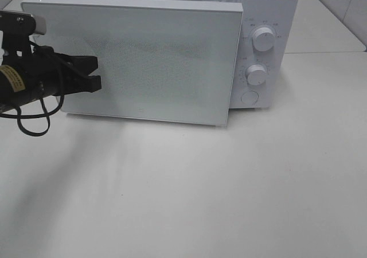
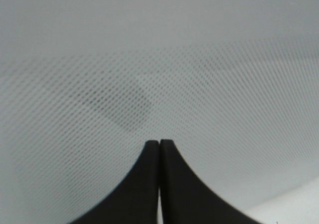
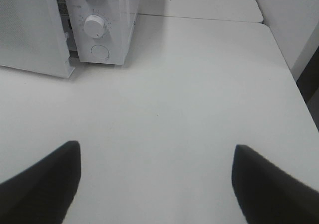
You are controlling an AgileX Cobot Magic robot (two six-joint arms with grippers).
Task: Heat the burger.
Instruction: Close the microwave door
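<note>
The burger is hidden; nothing shows through the frosted mesh door. The white microwave [image 1: 264, 6] stands at the back of the table, and its door [image 1: 149, 57] is ajar, its right edge standing out a little in front of the control panel. My left gripper [image 1: 97, 74] is shut with nothing between its fingers, its tips at the left part of the door. The left wrist view shows the closed tips [image 2: 159, 143] right up against the door's mesh [image 2: 149, 74]. My right gripper [image 3: 155, 147] is open and empty above the bare table, to the right of the microwave [image 3: 107, 15].
The microwave's control panel has two knobs [image 1: 262, 39] [image 1: 256, 74] and a round button [image 1: 249, 97]. The white table [image 1: 200, 189] stretches in front of it, and its right edge [image 3: 294, 84] shows in the right wrist view. A black cable [image 1: 34, 123] hangs from the left arm.
</note>
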